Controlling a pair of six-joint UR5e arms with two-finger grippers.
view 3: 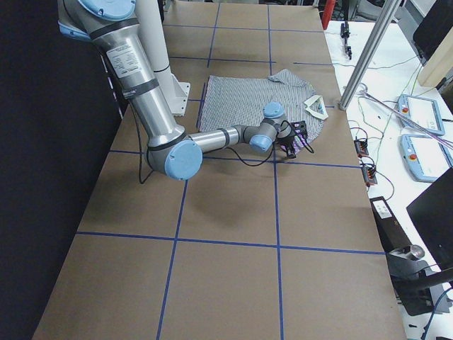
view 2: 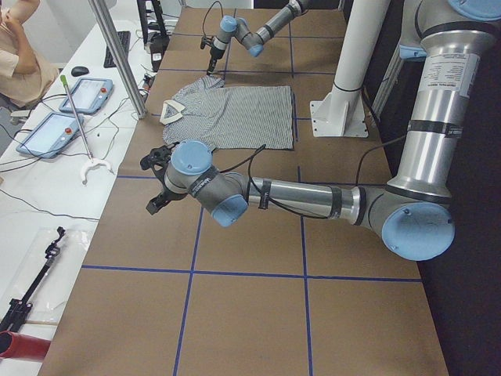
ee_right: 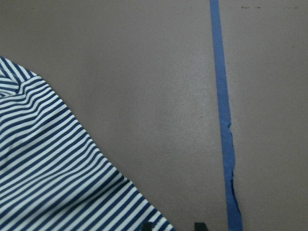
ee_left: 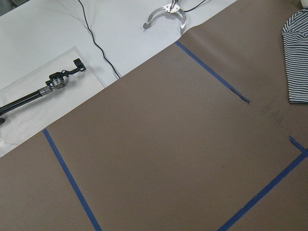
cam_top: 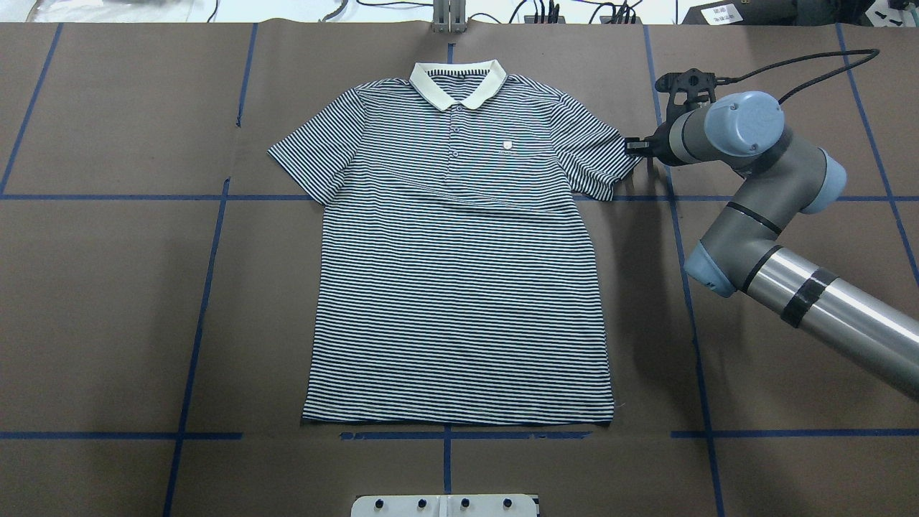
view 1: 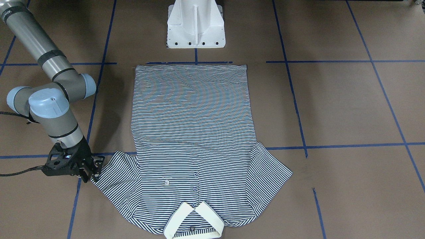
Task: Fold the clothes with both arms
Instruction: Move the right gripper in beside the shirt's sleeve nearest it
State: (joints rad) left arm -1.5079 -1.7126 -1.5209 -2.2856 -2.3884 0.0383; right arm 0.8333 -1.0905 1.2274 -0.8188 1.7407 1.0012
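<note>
You see the navy-and-white striped polo shirt (cam_top: 459, 287) lying flat, face up, centre frame, collar (cam_top: 459, 82) at top; the right arm (cam_top: 768, 190) ends beside its sleeve (cam_top: 599, 161).

Brown paper covers the counter (cam_top: 108, 323), and blue tape lines (cam_top: 205, 287) cut it into a grid. A white pedestal base (view 1: 196, 26) stands at one edge, right on a tape line. Off to the side, a white table (view 2: 39, 176) carries two blue-framed tablets (view 2: 86, 94), a keyboard (view 2: 124, 48) and a mouse (view 2: 79, 71). A person (view 2: 19, 55) shows at the corner there. A black tool (ee_left: 53, 83) lies on clear plastic, with a silver forked piece (ee_left: 171, 7) farther along.
</note>
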